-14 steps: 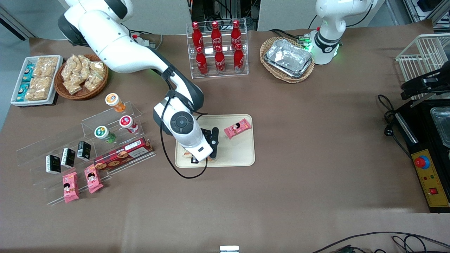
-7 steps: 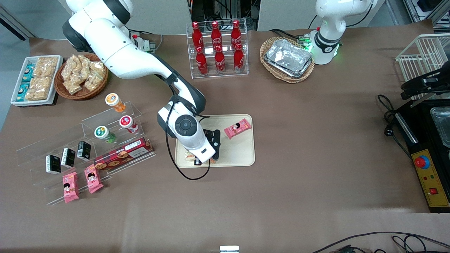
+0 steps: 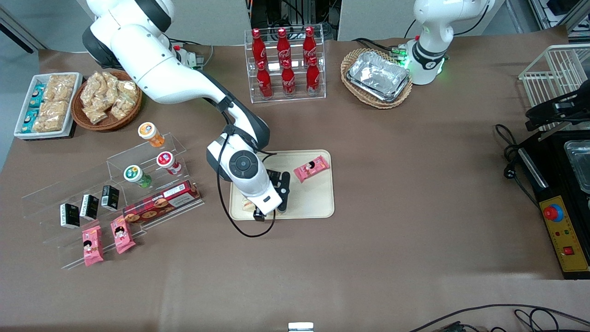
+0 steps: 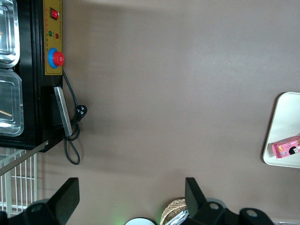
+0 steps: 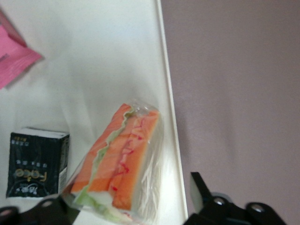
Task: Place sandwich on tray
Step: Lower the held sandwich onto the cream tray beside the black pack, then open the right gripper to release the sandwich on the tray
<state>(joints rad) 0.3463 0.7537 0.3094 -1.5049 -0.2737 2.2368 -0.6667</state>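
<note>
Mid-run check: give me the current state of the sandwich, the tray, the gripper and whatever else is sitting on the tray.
sandwich: lying on the tray near its rim, wrapped, not gripped.
tray: flat on the table, holding three items.
gripper: above the sandwich, fingers open either side of it.
pink snack packet: lying on the tray, farther from the front camera than the sandwich.
black carton: lying on the tray beside the sandwich.

A wide stretch of brown table covering [image 4: 168,84] is seen from the parked arm's wrist. A black control box [image 4: 40,70] with a yellow panel and a red emergency button [image 4: 57,58] is shown beside metal pans [image 4: 8,101], with a black cable [image 4: 72,140] looped next to it. One end of the cream tray [image 4: 281,117] is visible, carrying a pink snack packet [image 4: 287,147].
</note>
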